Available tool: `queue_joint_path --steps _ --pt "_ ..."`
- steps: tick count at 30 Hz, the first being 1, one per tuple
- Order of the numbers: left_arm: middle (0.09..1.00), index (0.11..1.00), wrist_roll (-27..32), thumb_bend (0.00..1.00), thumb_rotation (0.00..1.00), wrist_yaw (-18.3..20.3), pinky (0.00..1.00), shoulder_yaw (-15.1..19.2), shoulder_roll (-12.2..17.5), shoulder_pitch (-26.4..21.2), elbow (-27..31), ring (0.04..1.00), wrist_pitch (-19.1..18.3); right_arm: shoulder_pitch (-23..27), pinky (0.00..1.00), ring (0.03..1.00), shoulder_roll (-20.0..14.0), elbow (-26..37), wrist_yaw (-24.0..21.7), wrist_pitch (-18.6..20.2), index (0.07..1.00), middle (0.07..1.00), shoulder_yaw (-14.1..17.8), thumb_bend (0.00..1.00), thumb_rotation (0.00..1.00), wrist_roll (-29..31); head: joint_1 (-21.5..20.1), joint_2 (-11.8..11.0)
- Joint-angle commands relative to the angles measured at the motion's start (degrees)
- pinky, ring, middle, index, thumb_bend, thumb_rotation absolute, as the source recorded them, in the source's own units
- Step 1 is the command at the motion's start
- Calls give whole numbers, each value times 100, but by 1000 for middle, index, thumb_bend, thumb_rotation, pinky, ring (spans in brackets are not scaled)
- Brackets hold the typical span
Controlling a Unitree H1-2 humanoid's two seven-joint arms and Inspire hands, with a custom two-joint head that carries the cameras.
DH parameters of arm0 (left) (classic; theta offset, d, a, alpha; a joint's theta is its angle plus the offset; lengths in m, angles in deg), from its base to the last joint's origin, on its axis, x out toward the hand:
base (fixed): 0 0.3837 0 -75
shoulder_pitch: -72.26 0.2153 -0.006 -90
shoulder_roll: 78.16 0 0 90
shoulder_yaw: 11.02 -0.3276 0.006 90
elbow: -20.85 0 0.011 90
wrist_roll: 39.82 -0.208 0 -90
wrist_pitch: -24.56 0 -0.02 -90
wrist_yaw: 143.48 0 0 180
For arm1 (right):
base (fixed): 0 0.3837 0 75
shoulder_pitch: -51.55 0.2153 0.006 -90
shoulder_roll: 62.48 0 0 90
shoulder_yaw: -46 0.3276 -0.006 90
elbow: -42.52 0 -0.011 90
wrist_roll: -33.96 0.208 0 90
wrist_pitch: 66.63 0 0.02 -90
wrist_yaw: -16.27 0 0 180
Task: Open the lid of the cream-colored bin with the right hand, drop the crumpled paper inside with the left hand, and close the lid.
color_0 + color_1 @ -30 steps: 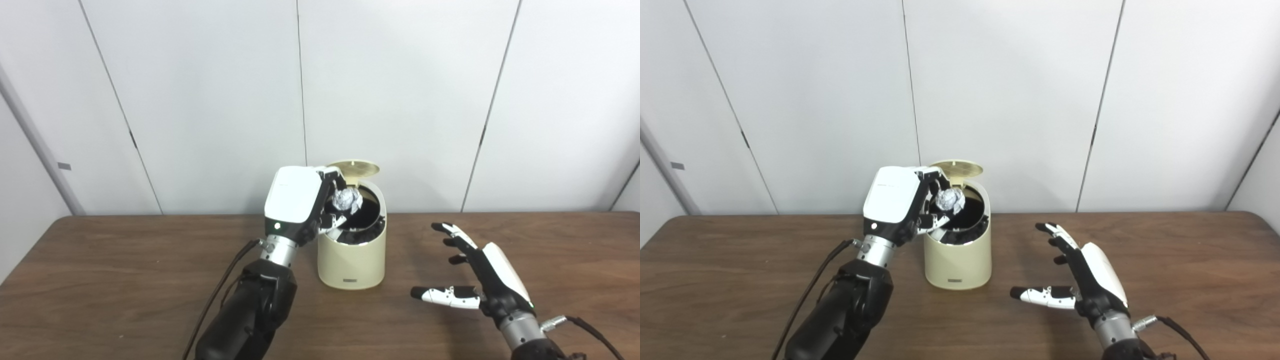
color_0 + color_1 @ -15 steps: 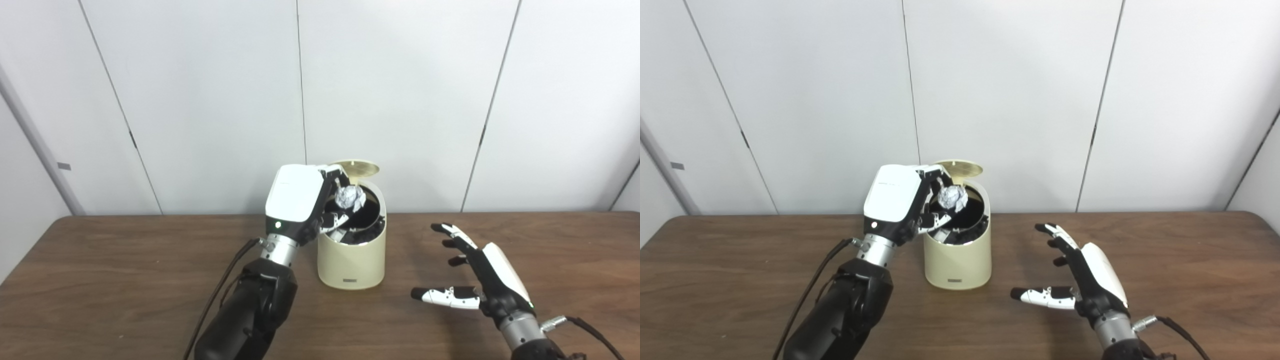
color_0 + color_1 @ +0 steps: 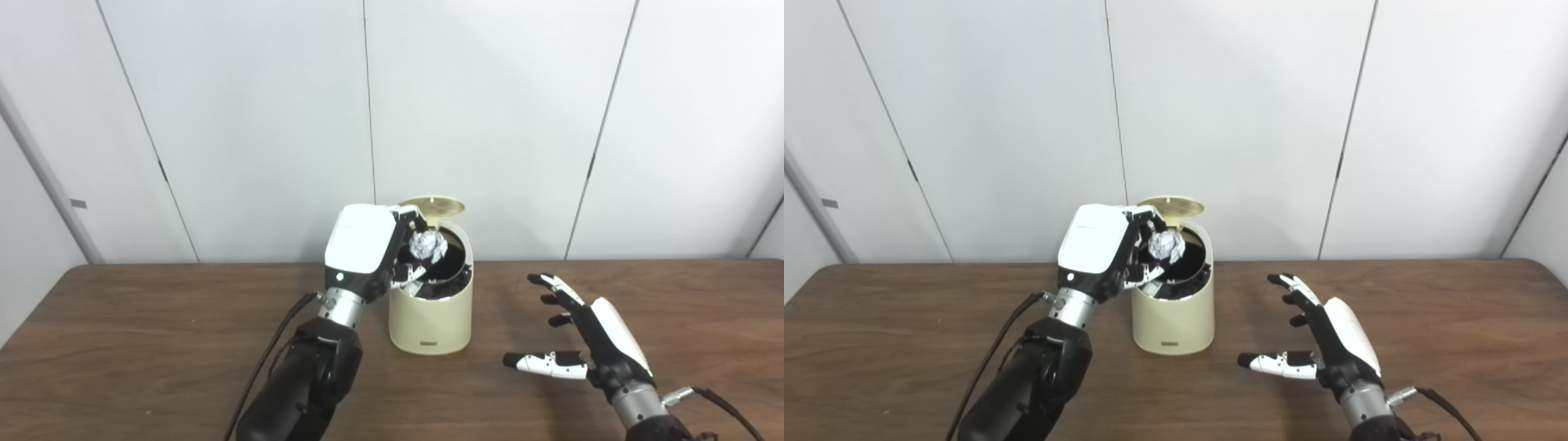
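Note:
The cream-colored bin (image 3: 432, 318) stands on the wooden table (image 3: 122, 343) near its back edge. Its round lid (image 3: 433, 206) is swung up behind the dark opening. My left hand (image 3: 367, 248) is at the bin's left rim, shut on the crumpled paper ball (image 3: 427, 245), which it holds over the opening. My right hand (image 3: 582, 343) is open and empty above the table to the right of the bin, thumb pointing toward it. In the right eye view the ball (image 3: 1167, 245) sits over the opening of the bin (image 3: 1174, 318).
A white panelled wall (image 3: 490, 122) rises right behind the table. A black cable (image 3: 269, 355) runs along my left forearm. Bare tabletop lies at the far left and far right.
The left hand has shifted very slightly at the bin's rim with the paper ball still in it. The right hand and the lid have not moved.

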Motion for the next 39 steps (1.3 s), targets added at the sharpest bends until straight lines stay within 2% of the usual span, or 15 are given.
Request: queue_joint_path --steps 1,13,14,15,17,26,39 --pt "473 534 11 518 0 -90 397 58 24 -218 232 474 -1 141 665 830 -27 132 112 -116 881 938 54 678 284 13 -2 7" --pt "484 516 -32 520 0 0 398 47 47 -225 249 486 -74 150 664 831 -13 172 95 -96 883 938 46 673 273 19 18 44" --pt "531 591 -31 745 113 11 405 46 48 -225 251 492 -81 151 665 833 -13 171 95 -97 883 938 48 674 274 23 18 44" --pt "548 619 -30 820 155 26 408 44 49 -225 257 494 -90 152 666 835 -14 169 95 -91 882 938 48 675 274 19 18 54" --pt "572 656 -32 880 196 67 424 40 50 -223 266 501 -117 156 667 833 -18 156 103 -106 881 937 47 677 281 16 18 54" --pt "644 731 -77 893 253 246 468 12 75 -223 338 552 -230 164 660 824 -11 159 98 -107 877 935 39 678 288 30 28 67" --pt "648 731 -64 887 264 282 465 19 89 -200 373 558 -209 137 657 822 -6 164 121 -138 873 935 52 680 279 49 36 89"
